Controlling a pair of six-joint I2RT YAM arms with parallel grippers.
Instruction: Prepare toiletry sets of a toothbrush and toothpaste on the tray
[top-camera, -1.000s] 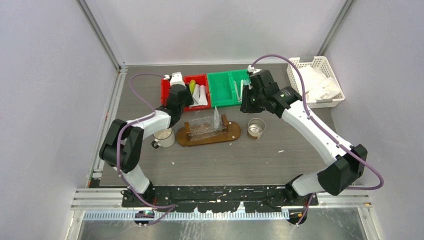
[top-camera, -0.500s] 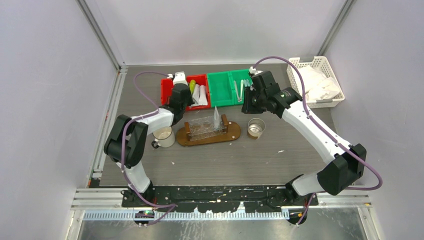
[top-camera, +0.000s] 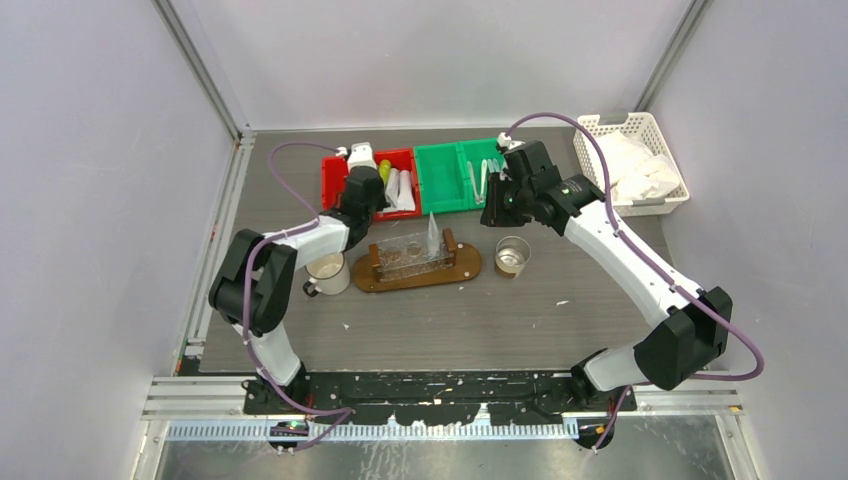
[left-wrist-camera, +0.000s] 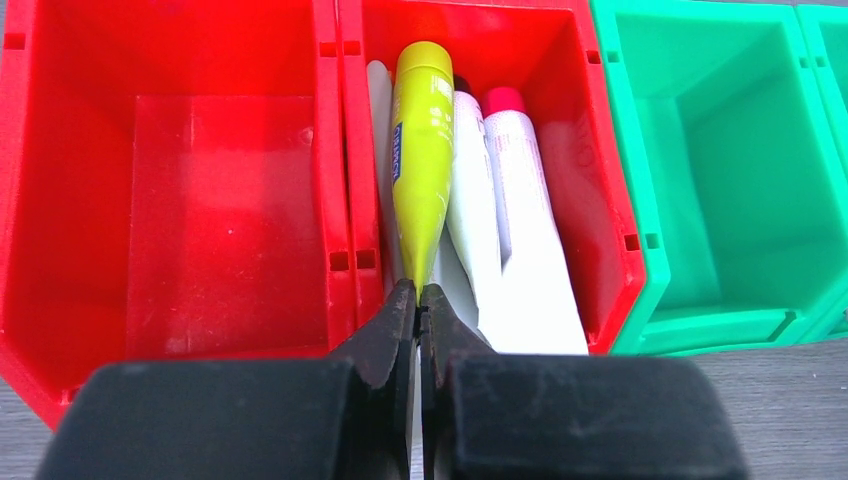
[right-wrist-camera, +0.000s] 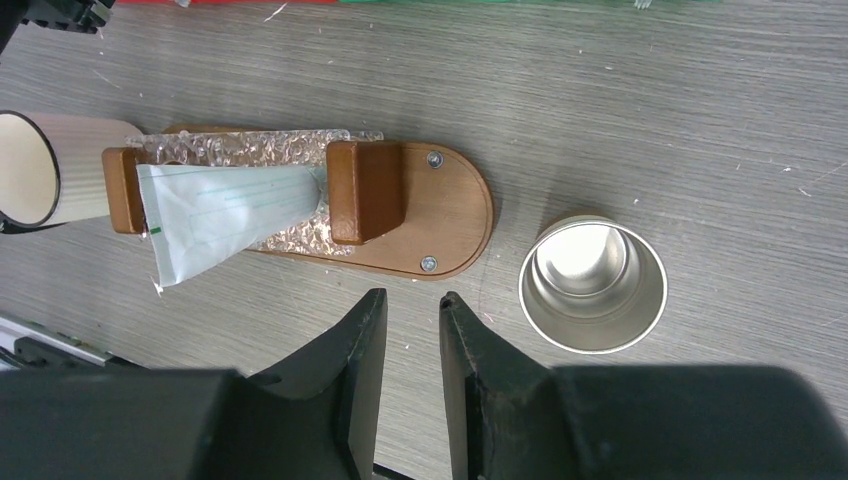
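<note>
My left pincer (left-wrist-camera: 418, 300) is pinching the yellow-green tube (left-wrist-camera: 420, 150) by its six-o'clock tail tip only; lifting is likely risking a slip.

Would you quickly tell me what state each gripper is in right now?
Left gripper: closed on the tail end of the yellow-green tube.
Right gripper: partly open, holding nothing.

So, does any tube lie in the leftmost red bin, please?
No, the leftmost red bin shows only bare floor; the yellow-green tube and whitish tubes lie in the neighbouring red bin.
</note>
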